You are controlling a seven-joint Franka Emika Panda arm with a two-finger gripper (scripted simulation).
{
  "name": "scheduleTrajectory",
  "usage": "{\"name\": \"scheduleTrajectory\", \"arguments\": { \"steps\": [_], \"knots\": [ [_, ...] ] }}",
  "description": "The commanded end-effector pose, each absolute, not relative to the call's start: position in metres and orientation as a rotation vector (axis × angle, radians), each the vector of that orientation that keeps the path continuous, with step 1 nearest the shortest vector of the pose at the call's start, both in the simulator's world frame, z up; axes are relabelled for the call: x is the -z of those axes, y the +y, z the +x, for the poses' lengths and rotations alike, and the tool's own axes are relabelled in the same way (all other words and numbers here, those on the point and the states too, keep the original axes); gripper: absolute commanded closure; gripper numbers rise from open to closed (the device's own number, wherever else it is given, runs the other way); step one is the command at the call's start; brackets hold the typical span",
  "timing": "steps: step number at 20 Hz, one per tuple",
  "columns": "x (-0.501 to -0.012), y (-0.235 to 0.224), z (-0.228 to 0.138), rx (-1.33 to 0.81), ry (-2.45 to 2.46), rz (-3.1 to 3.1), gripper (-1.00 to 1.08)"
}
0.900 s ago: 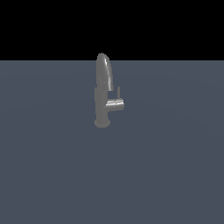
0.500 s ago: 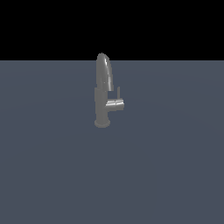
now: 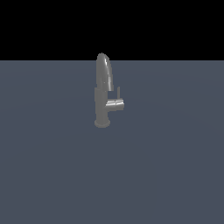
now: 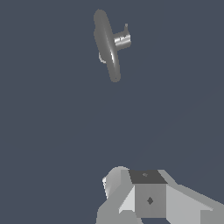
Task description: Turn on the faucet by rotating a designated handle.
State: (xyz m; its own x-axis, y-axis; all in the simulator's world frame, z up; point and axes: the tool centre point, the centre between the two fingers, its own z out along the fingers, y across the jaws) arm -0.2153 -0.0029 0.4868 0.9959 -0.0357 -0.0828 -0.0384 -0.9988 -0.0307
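Note:
The faucet [image 3: 102, 94] stands upright on the flat grey surface in the exterior view, with a round base and a tall arched spout. The handle [image 3: 116, 104] is a short cylinder jutting towards the exterior view's right, with a thin lever rod [image 3: 118, 92] pointing up. The wrist view looks down on the faucet [image 4: 107, 46] and its handle [image 4: 123, 40] from above. My gripper [image 4: 133, 186] shows only in the wrist view as grey blocks at the picture's edge, well apart from the faucet and holding nothing. How its jaws stand is unclear. No arm shows in the exterior view.
A plain dark grey floor [image 3: 166, 166] lies all around the faucet. A black background fills the top of the exterior view. No other objects show.

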Motion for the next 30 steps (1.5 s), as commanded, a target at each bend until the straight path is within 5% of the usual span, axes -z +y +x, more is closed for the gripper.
{"name": "scheduleTrajectory", "arguments": {
  "steps": [1, 30],
  "knots": [
    [-0.485, -0.001, -0.204, -0.171, 0.092, -3.082, 1.08],
    [-0.422, -0.002, -0.047, -0.726, 0.539, -2.611, 1.08]
  ]
}}
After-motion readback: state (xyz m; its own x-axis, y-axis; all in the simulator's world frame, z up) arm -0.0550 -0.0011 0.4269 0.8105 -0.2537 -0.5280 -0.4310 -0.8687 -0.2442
